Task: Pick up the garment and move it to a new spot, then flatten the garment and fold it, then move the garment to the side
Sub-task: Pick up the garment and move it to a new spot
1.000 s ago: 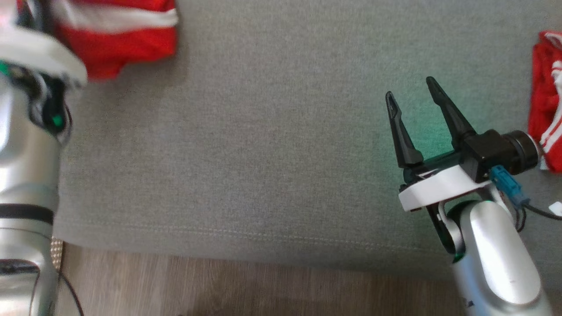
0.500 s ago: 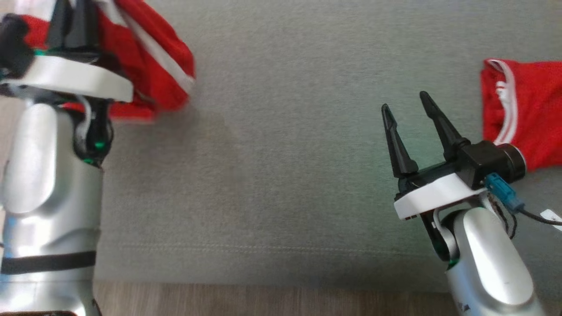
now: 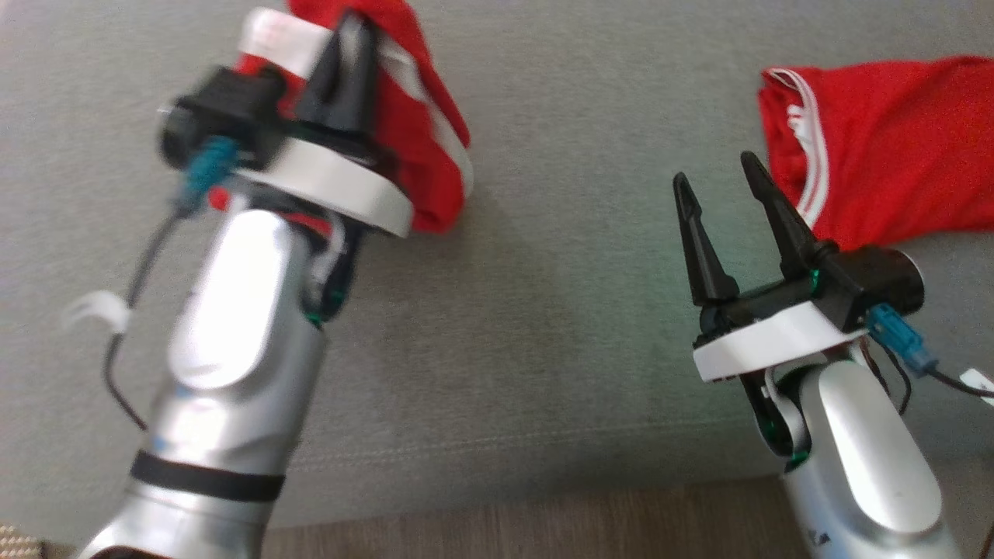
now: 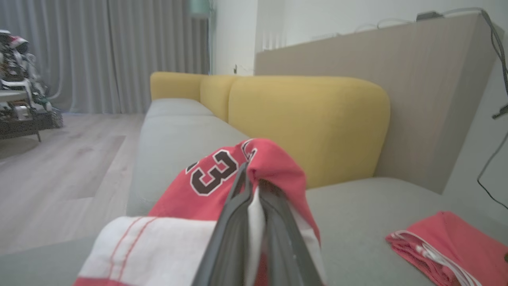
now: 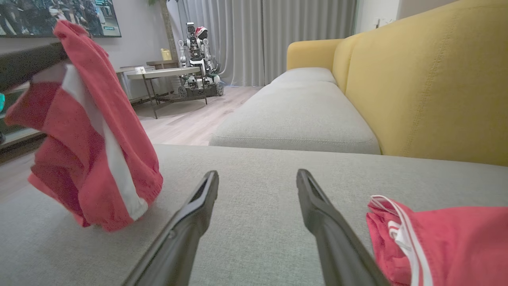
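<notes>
Head view, surface: I am looking down on the grey sofa seat (image 3: pixel 559 326); a strip of wooden floor (image 3: pixel 543 528) is showing along the bottom edge.
Head view, tools: my left gripper (image 3: pixel 351 46) is pinching the garment (image 3: pixel 427 155) with its fingers pressed together, red cloth with a white band hanging at upper left; my right gripper (image 3: pixel 716 171) is hovering spread wide, holding nothing; a second red garment (image 3: pixel 877 140) is lying just beyond it.
Left wrist view, room: a yellow backrest (image 4: pixel 309 119) is rising behind the seat; grey curtains (image 4: pixel 99 51) are hanging beyond.
Right wrist view, room: another robot (image 5: pixel 196 47) is standing by a low table (image 5: pixel 162 73); the garment is dangling over the seat.
Change: the whole picture is shifting with the camera; the held garment is sitting nearer the middle than a second ago; the right fingers are staying equally spread.
</notes>
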Tool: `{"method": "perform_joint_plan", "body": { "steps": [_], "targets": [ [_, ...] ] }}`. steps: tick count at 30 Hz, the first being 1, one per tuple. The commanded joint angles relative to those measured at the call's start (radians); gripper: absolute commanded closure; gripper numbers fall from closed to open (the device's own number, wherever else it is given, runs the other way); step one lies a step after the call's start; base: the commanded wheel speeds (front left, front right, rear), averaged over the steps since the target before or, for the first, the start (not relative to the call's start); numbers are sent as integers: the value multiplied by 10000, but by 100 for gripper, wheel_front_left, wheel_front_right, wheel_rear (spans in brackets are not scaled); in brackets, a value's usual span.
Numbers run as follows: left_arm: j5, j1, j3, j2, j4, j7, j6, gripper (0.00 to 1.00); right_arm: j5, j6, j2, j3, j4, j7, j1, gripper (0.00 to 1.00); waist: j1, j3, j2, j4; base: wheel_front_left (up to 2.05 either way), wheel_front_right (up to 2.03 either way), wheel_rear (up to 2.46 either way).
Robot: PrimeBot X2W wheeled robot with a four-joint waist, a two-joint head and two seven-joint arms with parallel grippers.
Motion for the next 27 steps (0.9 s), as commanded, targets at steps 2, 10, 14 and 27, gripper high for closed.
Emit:
{"method": "perform_joint_plan", "body": {
  "steps": [2, 10, 14, 27],
  "targets": [
    [120, -461, -143, 110, -46, -59, 142, 100, 119, -2, 138, 249, -393, -133, -377, 0, 0, 208, 0, -408, 0, 0, 0],
    [-729, -807, -2514, 26, 845, -125, 616, 100, 481, -2, 138, 383, -432, -183, -634, 0, 0, 498, 0, -1334, 0, 0, 0],
    [-1390, -960, -3649, 25, 621, -131, 732, 0, 575, -2, 138, 337, -469, -189, -660, 0, 0, 552, 0, -1452, 0, 0, 0],
    [-1576, -726, -2885, 31, -782, -134, 1291, 0, 462, -2, 139, 56, -396, -192, -563, 0, 0, 5, 0, -534, 0, 0, 0]
  ]
}}
